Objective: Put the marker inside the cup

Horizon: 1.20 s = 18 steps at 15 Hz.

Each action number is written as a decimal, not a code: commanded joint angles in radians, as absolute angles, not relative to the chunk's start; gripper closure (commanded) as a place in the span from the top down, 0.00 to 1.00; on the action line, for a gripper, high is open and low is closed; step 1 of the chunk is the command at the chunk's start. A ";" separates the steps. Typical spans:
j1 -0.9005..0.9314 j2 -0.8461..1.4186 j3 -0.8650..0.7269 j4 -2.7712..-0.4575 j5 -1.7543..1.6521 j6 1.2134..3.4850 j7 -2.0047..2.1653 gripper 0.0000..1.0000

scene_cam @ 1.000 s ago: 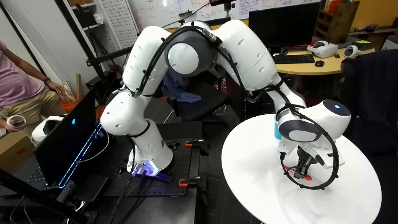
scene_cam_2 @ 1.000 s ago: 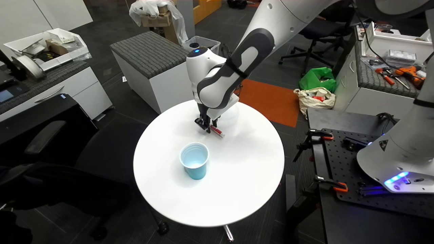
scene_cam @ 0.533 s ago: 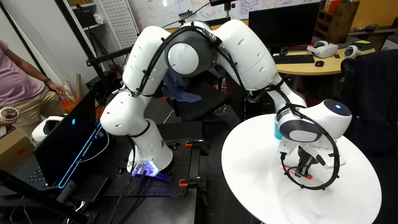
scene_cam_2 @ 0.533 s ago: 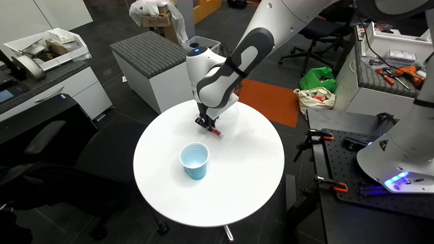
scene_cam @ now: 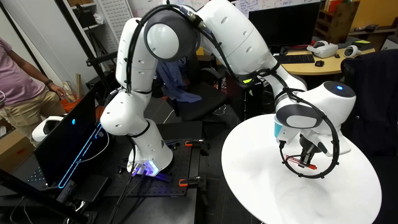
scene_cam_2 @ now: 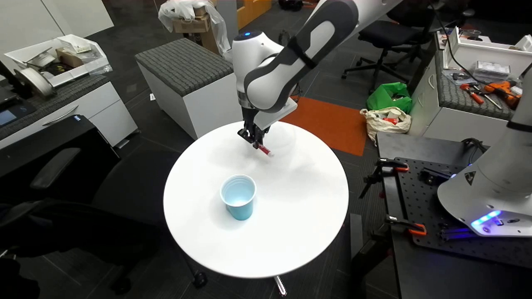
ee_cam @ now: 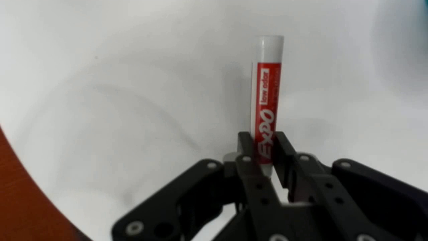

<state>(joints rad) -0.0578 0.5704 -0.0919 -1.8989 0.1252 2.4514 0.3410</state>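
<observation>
The marker point(ee_cam: 268, 87) is red with a white end and Expo lettering. My gripper point(ee_cam: 263, 144) is shut on it near one end, and the white end points away from the fingers in the wrist view. In both exterior views the gripper point(scene_cam: 304, 162) point(scene_cam_2: 255, 143) holds the marker point(scene_cam: 292, 159) point(scene_cam_2: 264, 150) roughly level, a little above the table. The light blue cup point(scene_cam_2: 239, 203) stands upright and apart from the gripper in an exterior view. It is partly hidden behind the arm in an exterior view point(scene_cam: 277, 128), and only a sliver shows at the wrist view's edge point(ee_cam: 425, 16).
The round white table point(scene_cam_2: 291, 232) carries the cup. A dark chair point(scene_cam_2: 124, 182) stands close to the table's edge. The arm's base is bolted to a black perforated plate point(scene_cam: 180, 161) with orange clamps. A person point(scene_cam: 21, 77) stands behind a monitor.
My gripper closed on the marker between one second and half a second ago. Since then the arm has risen, lifting the marker off the table. The cup has not moved.
</observation>
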 commanded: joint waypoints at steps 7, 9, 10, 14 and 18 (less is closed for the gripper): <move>0.014 0.199 -0.113 -2.167 0.061 2.450 0.450 0.05; 0.030 0.152 -0.102 -2.187 0.025 2.446 0.479 0.05; 0.039 0.132 -0.097 -2.195 0.001 2.442 0.496 0.05; 0.076 0.096 -0.059 -2.189 -0.078 2.429 0.564 0.05; 0.114 0.106 -0.012 -2.161 -0.140 2.418 0.618 0.05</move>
<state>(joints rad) 0.0900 0.1217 -0.0356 -2.1679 -0.0918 2.4502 0.5627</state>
